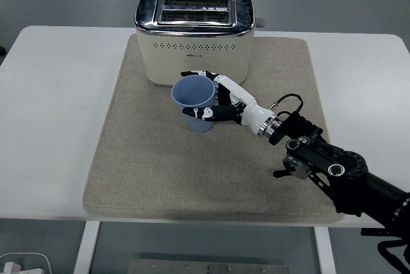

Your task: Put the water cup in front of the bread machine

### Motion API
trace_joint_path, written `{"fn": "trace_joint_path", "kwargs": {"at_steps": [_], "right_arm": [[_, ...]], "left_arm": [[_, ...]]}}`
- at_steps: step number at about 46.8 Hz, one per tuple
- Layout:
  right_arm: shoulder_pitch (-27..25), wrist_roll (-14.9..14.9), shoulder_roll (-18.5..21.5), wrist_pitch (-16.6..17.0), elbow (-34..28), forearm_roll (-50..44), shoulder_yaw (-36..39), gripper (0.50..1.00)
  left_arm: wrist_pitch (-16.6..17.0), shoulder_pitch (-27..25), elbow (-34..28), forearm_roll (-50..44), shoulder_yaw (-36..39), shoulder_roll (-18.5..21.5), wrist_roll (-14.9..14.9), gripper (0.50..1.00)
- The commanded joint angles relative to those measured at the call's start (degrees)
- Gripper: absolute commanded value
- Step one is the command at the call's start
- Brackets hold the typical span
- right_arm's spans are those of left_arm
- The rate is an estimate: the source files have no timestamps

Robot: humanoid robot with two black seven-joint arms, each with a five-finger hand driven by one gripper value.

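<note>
A light blue water cup (196, 101) stands upright on the beige mat (147, 159), just in front of the cream and chrome bread machine (194, 36). My right hand (214, 98) reaches in from the lower right and wraps the cup's right side. The thumb lies across the cup's front and the other fingers curl behind its rim. The cup's base looks to be on or very near the mat. The left arm is out of sight.
The mat covers the middle of the white table (51, 95). My right forearm (333, 168) crosses the mat's lower right corner. A grey lever sticks out of the bread machine's right side (261, 23).
</note>
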Motion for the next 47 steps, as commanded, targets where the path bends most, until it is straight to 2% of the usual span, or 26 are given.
{"fn": "trace_joint_path", "kwargs": {"at_steps": [1,6,22,39,42,47], "right_arm": [[0.1,0.0,0.0,0.0,0.0,0.0,0.0,0.815],[0.0,0.0,0.0,0.1,-0.1,0.0,0.0,0.854],[0.0,0.0,0.0,0.1,-0.1,0.0,-0.2,0.862],[0.0,0.0,0.0,0.1,-0.1,0.0,-0.5,0.891],[0.0,0.0,0.0,0.1,-0.1,0.0,-0.7,0.913],[0.0,0.0,0.0,0.3,-0.1,0.0,-0.9,0.921]], "left_arm": [[0.0,0.0,0.0,-0.1,0.0,0.0,0.0,1.0],[0.0,0.0,0.0,0.0,0.0,0.0,0.0,1.0],[0.0,0.0,0.0,0.0,0.0,0.0,0.0,1.0],[0.0,0.0,0.0,0.0,0.0,0.0,0.0,1.0],[0.0,0.0,0.0,0.0,0.0,0.0,0.0,1.0],[0.0,0.0,0.0,0.0,0.0,0.0,0.0,1.0]]}}
